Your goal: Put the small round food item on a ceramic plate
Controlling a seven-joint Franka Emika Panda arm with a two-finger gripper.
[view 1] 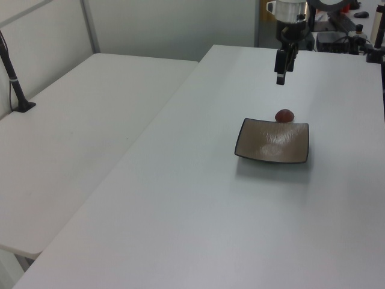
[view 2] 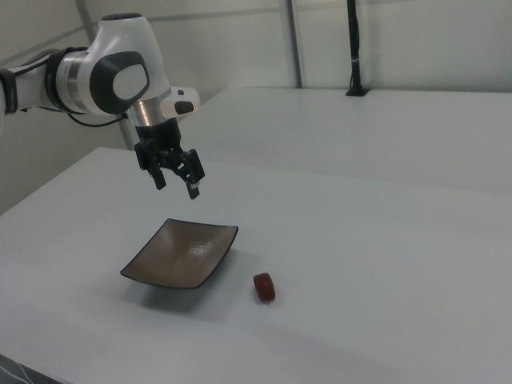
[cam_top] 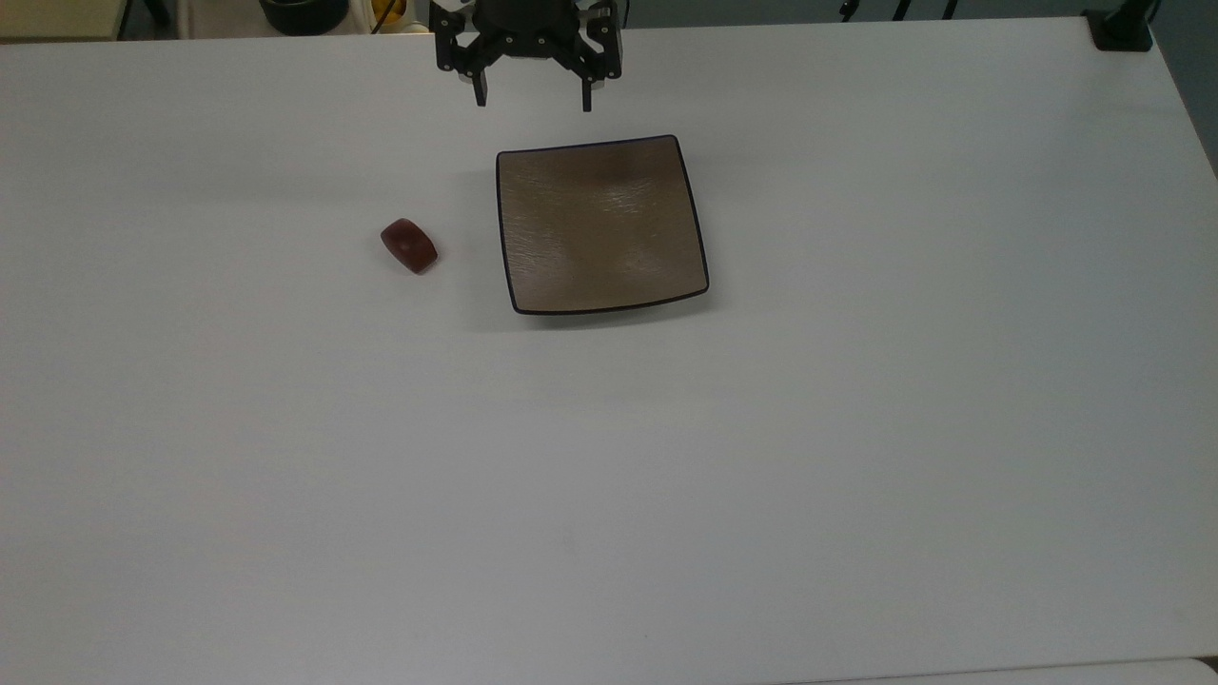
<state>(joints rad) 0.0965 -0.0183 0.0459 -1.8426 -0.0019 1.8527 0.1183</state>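
The small round food item [cam_top: 409,245] is a dark red-brown lump lying on the white table, a short way off the top view's left edge of the plate. It also shows beyond the plate's far edge [view 1: 284,115] and near its right corner [view 2: 265,287]. The ceramic plate [cam_top: 599,225] is square, brownish-tan with a dark rim and holds nothing [view 1: 272,140] [view 2: 182,253]. My gripper [cam_top: 533,101] hangs open in the air above the table, just past the plate's upper edge in the top view [view 1: 280,79] [view 2: 176,186], with nothing between its fingers.
The white table [cam_top: 609,476] spreads wide around the plate. A second white table [view 1: 78,138] adjoins it on the left view's left. A black clamp post [cam_top: 1123,29] stands at the top view's upper right corner; dark items [cam_top: 304,13] sit beyond the far edge.
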